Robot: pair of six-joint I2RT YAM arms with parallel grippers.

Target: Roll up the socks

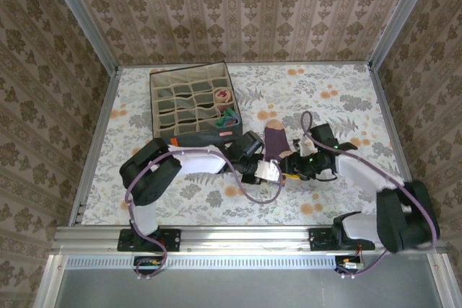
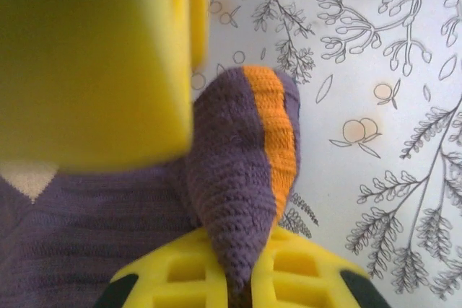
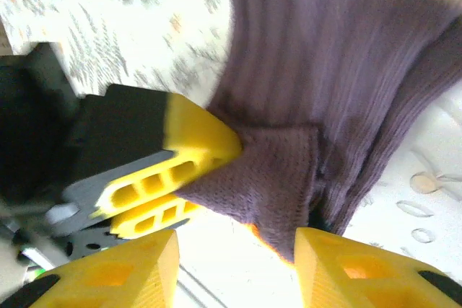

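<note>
- Grip first: my left gripper is clamped tight on the folded cuff end of the purple knit sock with the tan toe. The cuff's orange band runs right down to my lower finger.
- My right gripper stands with its jaws apart. A corner of the same fold lies between them, brushing one finger but not pinched.
- From both pairs of jaws the sock stretches away flat on the floral-print table, toe end farthest off.
- I judge the roll barely begun, with just this first fold at the cuff.
- To do it well, my left jaws should hold as the anchor while my right jaws take the fold just beside them. Then both corners turn together and the roll does not skew.
- The turns should be small, low to the table and towards the toe, snug but not stretched, since soft knit may spring open if let go.
- The dark fabric grid box sits beyond my left jaws, well apart. A peach sock and a blue-grey sock with green toe lie in its compartments.
</note>
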